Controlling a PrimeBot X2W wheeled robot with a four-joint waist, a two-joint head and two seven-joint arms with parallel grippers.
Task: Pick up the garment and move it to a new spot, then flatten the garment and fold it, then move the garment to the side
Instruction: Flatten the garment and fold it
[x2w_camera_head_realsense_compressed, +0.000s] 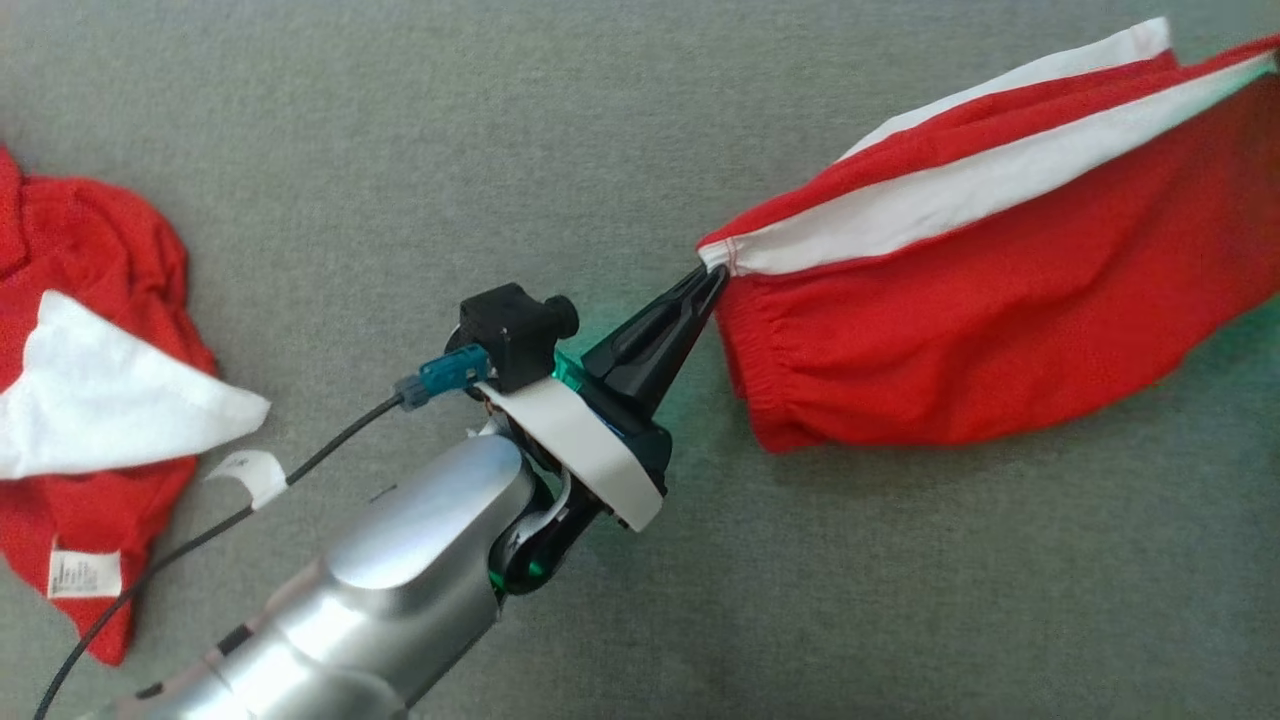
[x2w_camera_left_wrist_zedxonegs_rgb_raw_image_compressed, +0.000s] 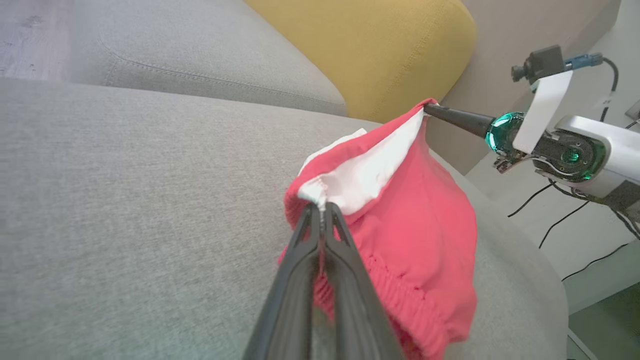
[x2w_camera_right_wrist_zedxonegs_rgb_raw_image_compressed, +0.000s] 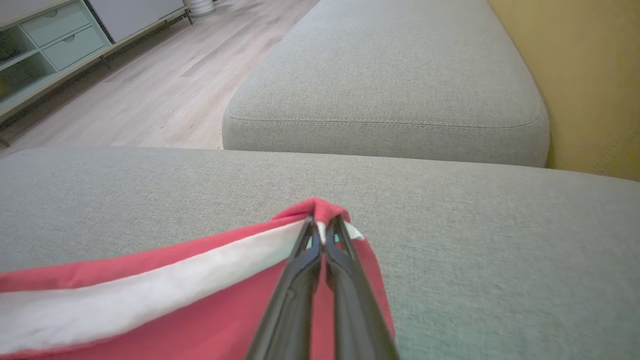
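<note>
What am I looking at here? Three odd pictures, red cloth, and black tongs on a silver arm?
It is a two-armed robot folding laundry on a grey sofa. One picture looks down from its head; the other two come from cameras on its wrists. The left gripper and the right gripper each have their jaws shut on the white-striped edge of the red garment, holding it stretched between them. Another red and white garment lies crumpled to the left.

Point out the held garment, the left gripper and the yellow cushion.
held garment (x2w_camera_head_realsense_compressed: 980, 340): head view, red body.
left gripper (x2w_camera_head_realsense_compressed: 712, 275): head view, fingertips pinching the garment's corner.
yellow cushion (x2w_camera_left_wrist_zedxonegs_rgb_raw_image_compressed: 370, 50): left wrist view, front face.
</note>
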